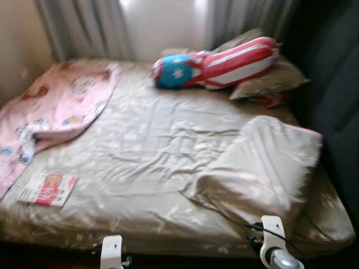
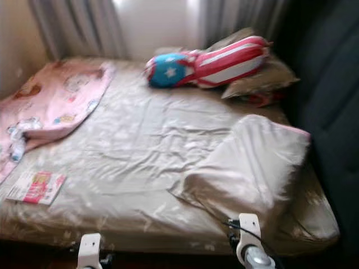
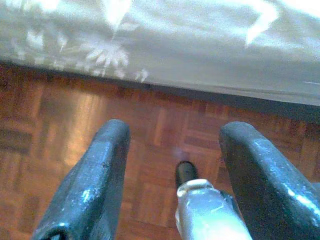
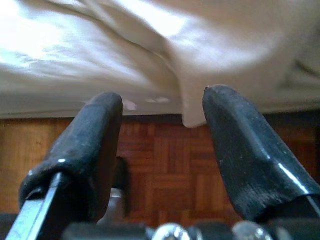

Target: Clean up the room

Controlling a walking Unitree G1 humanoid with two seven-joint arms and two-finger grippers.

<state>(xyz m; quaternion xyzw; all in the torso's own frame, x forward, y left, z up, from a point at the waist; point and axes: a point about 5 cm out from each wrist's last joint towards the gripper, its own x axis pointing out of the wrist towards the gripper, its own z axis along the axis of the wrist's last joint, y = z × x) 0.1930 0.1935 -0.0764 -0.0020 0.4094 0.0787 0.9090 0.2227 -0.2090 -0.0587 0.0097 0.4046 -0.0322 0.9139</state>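
Blurring bed [image 1: 140, 162]; cropped booklet [image 1: 47, 189]

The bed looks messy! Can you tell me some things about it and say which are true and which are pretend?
1. A pink blanket lies on the bed's left side. True.
2. The striped star pillow sits near the foot of the bed. False: it is at the far end, by the curtains.
3. A booklet lies near the front left corner. True.
4. The right gripper holds the booklet. False: its jaws are open and empty, above the wooden floor.
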